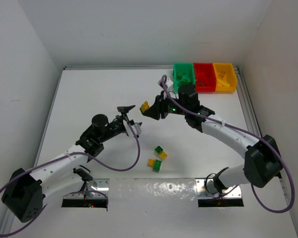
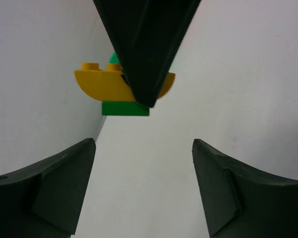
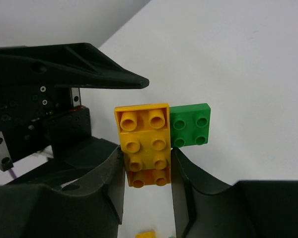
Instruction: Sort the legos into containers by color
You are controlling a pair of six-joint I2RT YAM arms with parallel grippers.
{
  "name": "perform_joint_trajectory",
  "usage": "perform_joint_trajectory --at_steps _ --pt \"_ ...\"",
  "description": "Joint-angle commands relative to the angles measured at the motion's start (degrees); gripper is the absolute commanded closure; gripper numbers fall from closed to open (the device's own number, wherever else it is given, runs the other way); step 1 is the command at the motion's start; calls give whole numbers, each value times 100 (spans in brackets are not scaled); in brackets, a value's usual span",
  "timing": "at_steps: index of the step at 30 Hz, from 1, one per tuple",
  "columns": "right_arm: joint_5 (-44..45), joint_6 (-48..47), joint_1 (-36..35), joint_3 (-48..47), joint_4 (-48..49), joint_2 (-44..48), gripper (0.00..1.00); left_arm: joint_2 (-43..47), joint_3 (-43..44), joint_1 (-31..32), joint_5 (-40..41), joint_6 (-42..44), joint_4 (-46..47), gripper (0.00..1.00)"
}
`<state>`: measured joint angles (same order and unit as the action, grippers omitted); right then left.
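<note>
Sorting is part done: bins hold some bricks, loose bricks lie on the bench, right pincer clamps a yellow brick joined to a green brick, and left pincer stands apart.

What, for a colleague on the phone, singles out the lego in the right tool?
Find the three coloured bins at the far right. Left of them the right tool grips a yellow brick with a green one attached. Unlike the loose legos, it is held.
</note>
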<state>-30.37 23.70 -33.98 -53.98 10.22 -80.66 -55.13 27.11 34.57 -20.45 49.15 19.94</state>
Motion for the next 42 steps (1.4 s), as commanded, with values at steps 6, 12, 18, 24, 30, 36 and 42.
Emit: perform_joint_trajectory --at_steps 6,12,18,24,30,36,42 --pt "-329 996 -30 -342 631 -37 100 29 -75 77 58 165 1319 39" --pt "-338 926 -39 -245 507 59 100 47 -84 77 15 183 1301 48" --pt "-391 803 -39 -227 420 103 100 -67 66 85 -30 130 1363 49" --pt "-391 758 -39 -228 437 95 100 -129 189 77 -100 -71 1310 49" --pt "-478 680 -39 -298 438 51 100 -243 408 77 -223 -458 1213 56" --pt "-488 389 -39 -236 165 173 100 -323 655 77 -249 -371 872 61" --pt "-452 346 -48 -227 209 218 100 -322 611 77 -521 -152 695 66"
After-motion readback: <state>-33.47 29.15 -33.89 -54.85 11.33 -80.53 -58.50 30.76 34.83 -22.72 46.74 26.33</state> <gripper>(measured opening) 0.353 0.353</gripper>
